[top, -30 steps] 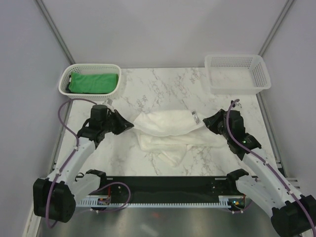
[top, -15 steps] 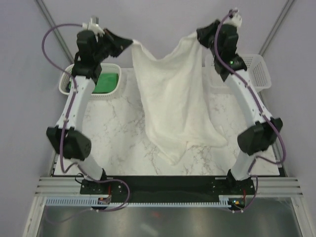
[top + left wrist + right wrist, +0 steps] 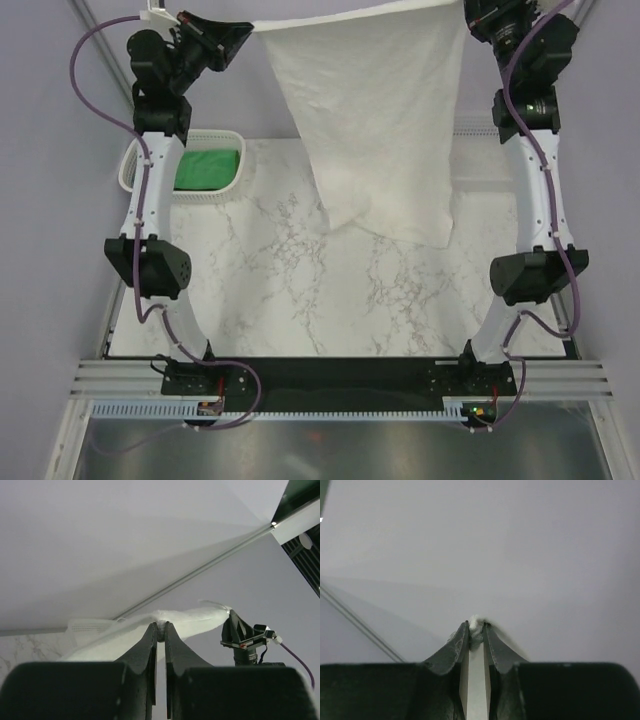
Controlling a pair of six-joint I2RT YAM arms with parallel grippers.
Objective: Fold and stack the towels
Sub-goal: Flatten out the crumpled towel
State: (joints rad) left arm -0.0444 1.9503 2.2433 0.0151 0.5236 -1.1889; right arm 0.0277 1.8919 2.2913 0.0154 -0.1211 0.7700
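Between the left gripper (image 3: 246, 30) and right gripper (image 3: 468, 12), each clamped on a top corner, the white towel (image 3: 375, 110) hangs. Its top edge is stretched and its lower edge hangs loose below them.

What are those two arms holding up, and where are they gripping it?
The white towel, stretched between them: left gripper pinches one top corner, right gripper the other.

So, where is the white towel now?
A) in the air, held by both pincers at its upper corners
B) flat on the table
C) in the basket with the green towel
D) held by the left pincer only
A: the white towel hangs spread between the left pincer and the right pincer, each closed on an upper corner.
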